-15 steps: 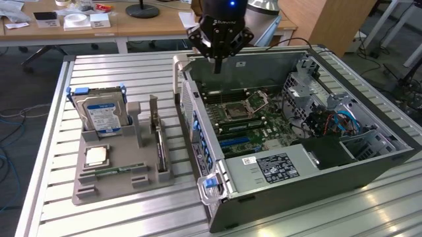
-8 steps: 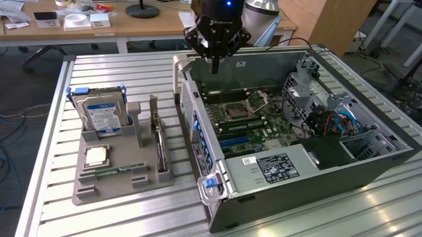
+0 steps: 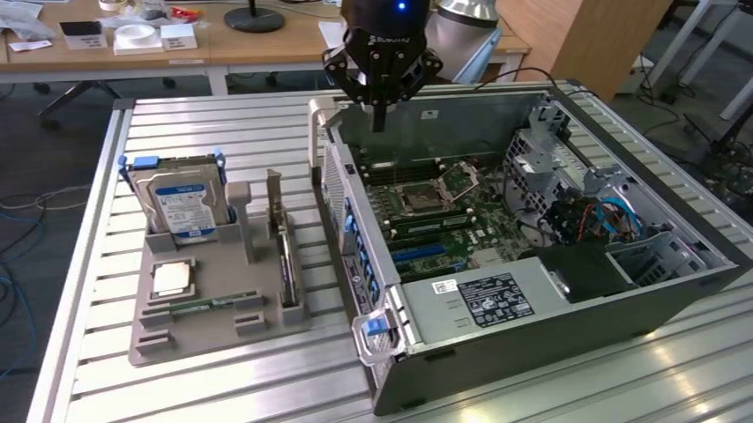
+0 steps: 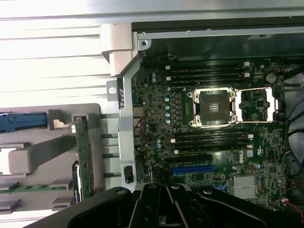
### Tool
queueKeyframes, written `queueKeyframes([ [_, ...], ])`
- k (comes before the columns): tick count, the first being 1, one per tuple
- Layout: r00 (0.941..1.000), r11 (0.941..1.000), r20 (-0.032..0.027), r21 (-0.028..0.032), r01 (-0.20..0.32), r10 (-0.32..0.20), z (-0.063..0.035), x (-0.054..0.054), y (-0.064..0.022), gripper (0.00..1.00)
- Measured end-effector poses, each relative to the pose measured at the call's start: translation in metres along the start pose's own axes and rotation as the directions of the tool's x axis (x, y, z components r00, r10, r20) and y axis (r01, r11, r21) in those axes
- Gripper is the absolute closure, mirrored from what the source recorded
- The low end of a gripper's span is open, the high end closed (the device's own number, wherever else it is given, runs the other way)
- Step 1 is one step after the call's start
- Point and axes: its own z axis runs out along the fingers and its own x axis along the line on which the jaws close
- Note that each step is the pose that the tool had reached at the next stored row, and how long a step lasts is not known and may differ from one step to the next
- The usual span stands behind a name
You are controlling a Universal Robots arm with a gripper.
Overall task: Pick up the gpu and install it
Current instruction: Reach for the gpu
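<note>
My black gripper (image 3: 379,122) hovering shut, empty, above open grey computer case (image 3: 530,352). Thin dark gpu card (image 3: 280,240) standing in grey plastic holder (image 3: 189,335): probably light, stiff, fragile; I'm favouring top-edge grip.

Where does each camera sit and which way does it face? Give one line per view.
Exterior: off the arm, high up, looking down on the open case, the holder and the shut pincer over the case.
Wrist: on the wrist, looking straight down at the motherboard; the pincer shows.
Shared: motherboard, gpu in the holder, pincer.
</note>
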Motion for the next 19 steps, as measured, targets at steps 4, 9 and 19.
queueKeyframes([
  [4,1.0,1.0,0.0001,0.0001,0.0,0.0,0.0,0.002,0.0,0.89],
  [9,1.0,1.0,0.0,0.0,0.0,0.0,0.0,0.004,0.0,0.89],
  [19,1.0,1.0,0.0,0.0001,0.0,0.0,-0.0001,0.012,-0.0004,0.89],
])
